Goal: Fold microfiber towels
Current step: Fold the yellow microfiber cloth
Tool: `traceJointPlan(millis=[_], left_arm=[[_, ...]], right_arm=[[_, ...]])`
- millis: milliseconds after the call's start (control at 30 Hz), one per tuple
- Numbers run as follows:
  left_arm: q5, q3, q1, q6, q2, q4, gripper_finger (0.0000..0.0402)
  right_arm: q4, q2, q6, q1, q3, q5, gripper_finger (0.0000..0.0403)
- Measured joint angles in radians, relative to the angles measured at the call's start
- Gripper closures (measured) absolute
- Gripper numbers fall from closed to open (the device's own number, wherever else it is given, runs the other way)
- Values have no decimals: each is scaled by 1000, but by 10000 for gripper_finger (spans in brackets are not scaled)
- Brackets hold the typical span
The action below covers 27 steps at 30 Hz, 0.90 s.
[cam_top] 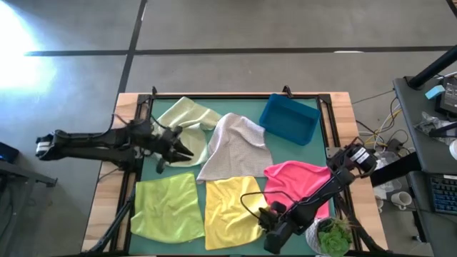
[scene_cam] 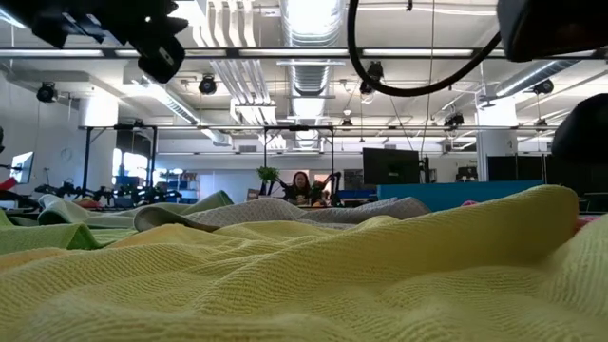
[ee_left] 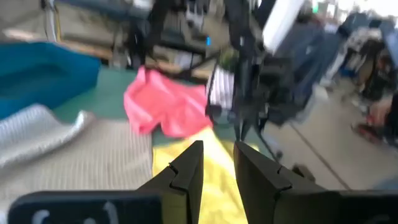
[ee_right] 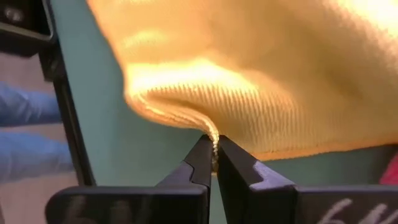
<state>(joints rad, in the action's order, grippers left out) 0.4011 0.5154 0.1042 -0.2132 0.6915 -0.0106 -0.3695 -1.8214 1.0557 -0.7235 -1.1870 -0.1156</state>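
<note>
At table's near edge, right claw pinching yellow towel hem; left claw apparently narrow, empty

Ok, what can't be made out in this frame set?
- Low view: the yellow microfiber towel fills the foreground, hiding the hot pink towel.
- High view: the right gripper is too small to show its fingers' pinch on the towel edge; the right wrist view does.
- Left wrist view: the blue rectangular bin is cut off by the edge.

floor: grey concrete, dark seams; ceiling: exposed ducts, strip lights; desk: right, cluttered
</note>
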Motion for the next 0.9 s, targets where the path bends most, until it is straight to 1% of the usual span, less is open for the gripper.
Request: traceJointPlan(millis=[133, 200, 467, 733, 900], left_arm=[[-2, 91, -66, 12, 78, -80, 327], [-19, 129, -108, 12, 121, -116, 327], [-136, 271, -308, 10, 296, -240, 327], [-233, 368, -518, 1, 506, -254, 327], [-246, 431, -616, -101, 646, -256, 327]], right_arm=[[1, 1, 0, 5, 0, -1, 394], [1, 2, 0, 5, 0, 0, 394], [1, 2, 21, 5, -13, 0, 394], [0, 3, -2, 4, -30, 2, 394], [0, 3, -24, 5, -30, 2, 394]])
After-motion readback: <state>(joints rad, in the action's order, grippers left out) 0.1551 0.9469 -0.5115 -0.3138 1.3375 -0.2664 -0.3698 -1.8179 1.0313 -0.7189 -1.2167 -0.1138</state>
